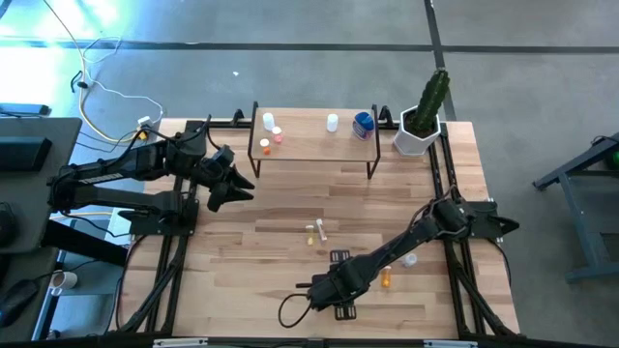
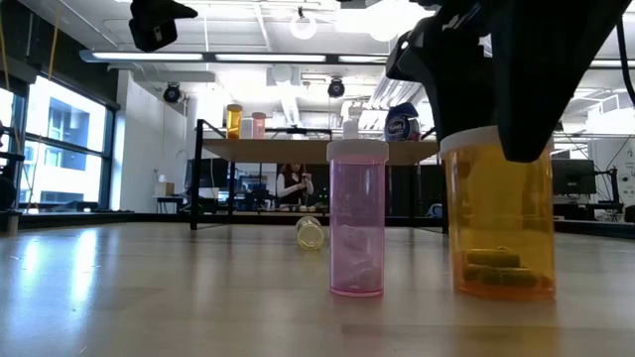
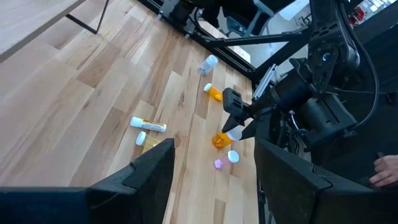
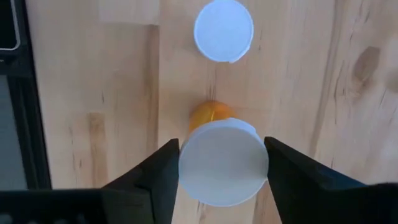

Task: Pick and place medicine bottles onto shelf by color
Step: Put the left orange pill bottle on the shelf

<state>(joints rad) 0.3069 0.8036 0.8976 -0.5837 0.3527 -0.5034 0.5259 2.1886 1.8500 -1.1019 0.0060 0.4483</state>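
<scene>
Upright orange medicine bottle (image 4: 211,116) with white cap (image 4: 224,162) near front edge of table (image 1: 280,208), just beside upright pink bottle (image 2: 357,220). Right pincer (image 4: 222,163) straddling cap from above, fingers either side, touching or nearly so; firm pinch not yet certain. Judged light, rigid plastic, smooth-walled, likely slippery; few pills rattling low inside. Best hold: across cap or just under it, squarely, gently. Tipping risk toward pink neighbour. Left pincer (image 3: 214,171) spread, empty, hanging above table's left side. Shelf (image 1: 314,147) well apart at far edge.
</scene>
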